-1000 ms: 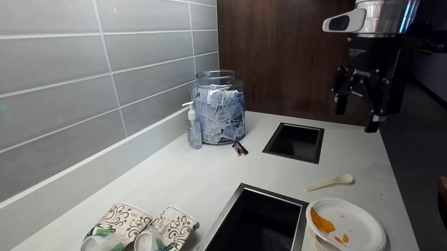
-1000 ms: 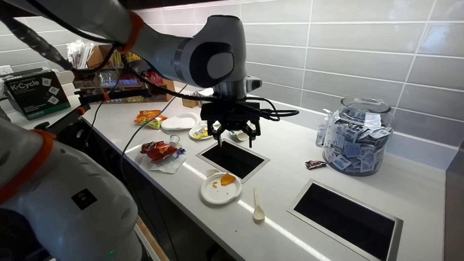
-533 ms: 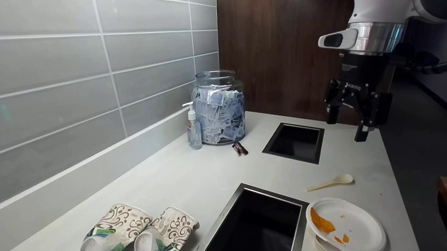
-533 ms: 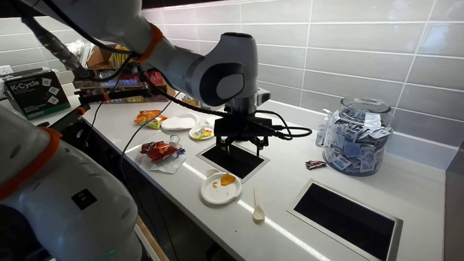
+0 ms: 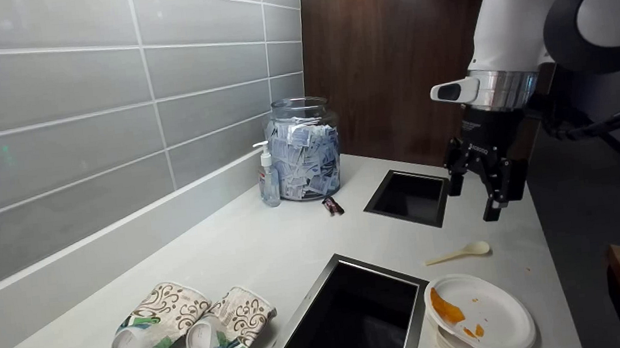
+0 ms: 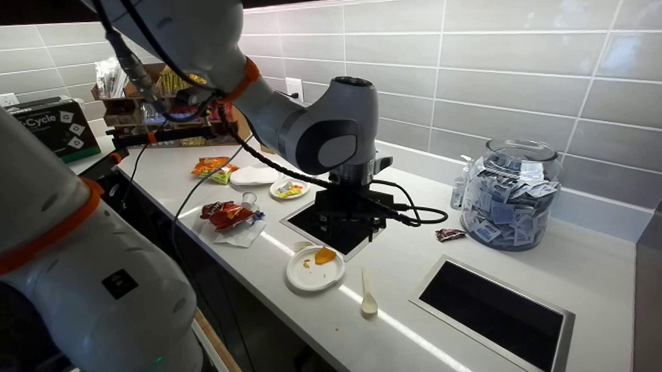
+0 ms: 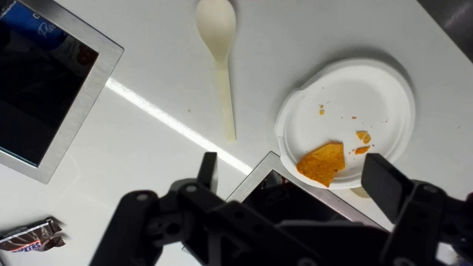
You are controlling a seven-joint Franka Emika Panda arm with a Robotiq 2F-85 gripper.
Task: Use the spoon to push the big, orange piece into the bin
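Observation:
My gripper is open and empty above the counter in both exterior views (image 5: 474, 201) (image 6: 348, 233). Its spread fingers show low in the wrist view (image 7: 291, 166). The pale spoon (image 5: 457, 253) lies on the counter below the gripper and apart from it; it also shows in the wrist view (image 7: 221, 66). The big orange piece (image 7: 323, 164) lies on the white plate (image 7: 354, 92), partly over its rim beside the bin. The bin (image 5: 416, 323) is the larger black opening with a metal rim. In the wrist view the gripper covers part of the bin (image 7: 256, 177).
A smaller black opening (image 5: 439, 207) lies further along the counter. A glass jar (image 5: 308, 157), pump bottle (image 5: 269, 186) and candy wrapper (image 5: 333, 206) stand near the tiled wall. Crumpled cups (image 5: 162, 324) lie beside the bin. A red bag (image 6: 227, 214) lies past the plate.
My gripper has moved down toward the counter, to the left in an exterior view and slightly to the right in an exterior view. It stays open. The spoon, plate and orange piece have not moved.

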